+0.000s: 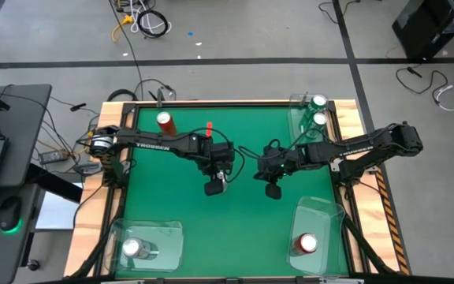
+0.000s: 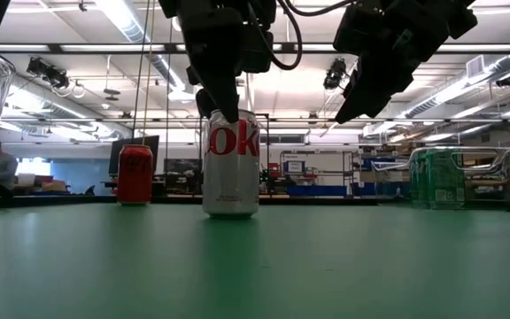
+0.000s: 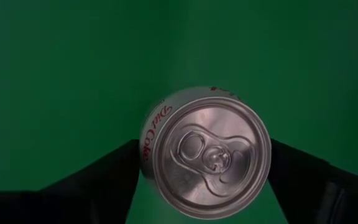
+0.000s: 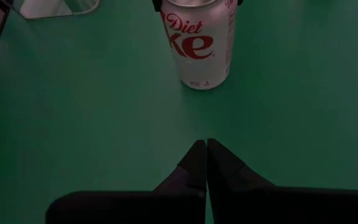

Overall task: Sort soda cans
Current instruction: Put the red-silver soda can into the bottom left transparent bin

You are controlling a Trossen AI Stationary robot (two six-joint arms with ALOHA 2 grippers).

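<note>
A silver Diet Coke can (image 2: pixel 231 164) stands upright on its base in the middle of the green table (image 1: pixel 172 197). My left gripper (image 1: pixel 214 186) points down over it, open. Its fingers (image 3: pixel 114 171) stand on either side of the can's top (image 3: pixel 207 152), close to its wall. I see no touch. My right gripper (image 4: pixel 205 146) is shut and empty. It hangs above the mat to the right of the can (image 4: pixel 197 43). A red can (image 1: pixel 165 121) stands upright at the far left.
Clear bins stand at three corners. The far-right bin (image 1: pixel 294 101) holds two green cans (image 1: pixel 318 102). The near-left bin (image 1: pixel 168 229) holds a silver can (image 1: pixel 132 248). The near-right bin (image 1: pixel 321 207) holds a red can (image 1: pixel 307 243). Bare mat lies between them.
</note>
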